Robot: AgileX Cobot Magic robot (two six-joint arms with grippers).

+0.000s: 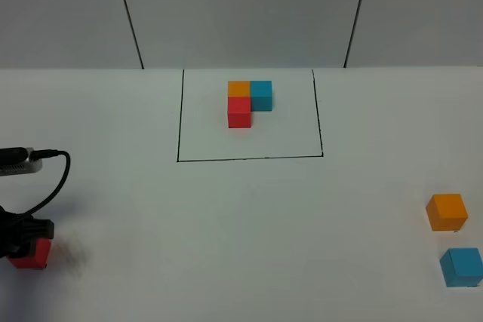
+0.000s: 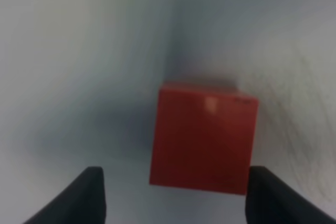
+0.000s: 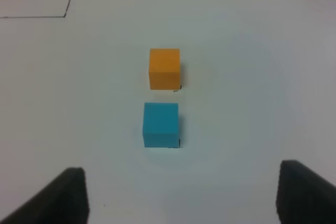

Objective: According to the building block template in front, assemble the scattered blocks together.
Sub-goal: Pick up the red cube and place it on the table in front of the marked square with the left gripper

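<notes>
The left gripper (image 1: 26,235) sits low at the near left edge of the exterior view, pointing down, its two dark fingers (image 2: 86,198) parted and not pressed together. The right gripper (image 3: 181,174) is outside the exterior view; its wrist camera shows its jaws spread wide, looking down from above.

A white surface (image 1: 226,246) is seen from above. Toward the back, the building block template (image 1: 196,130) is laid out. Inside its black outline a framed orange cube (image 1: 238,88) and a framed blue cube (image 1: 261,95) are set side by side, and a framed red cube (image 1: 240,113) touches the orange one on the near side.

At the left edge, the left gripper (image 1: 32,237) is placed directly over a loose red cube (image 1: 32,257), which is partly hidden by it. That cube is not gripped.

Near the right edge, a loose orange cube (image 1: 447,211) and a loose blue cube (image 1: 461,267) are set near each other, not touching.
</notes>
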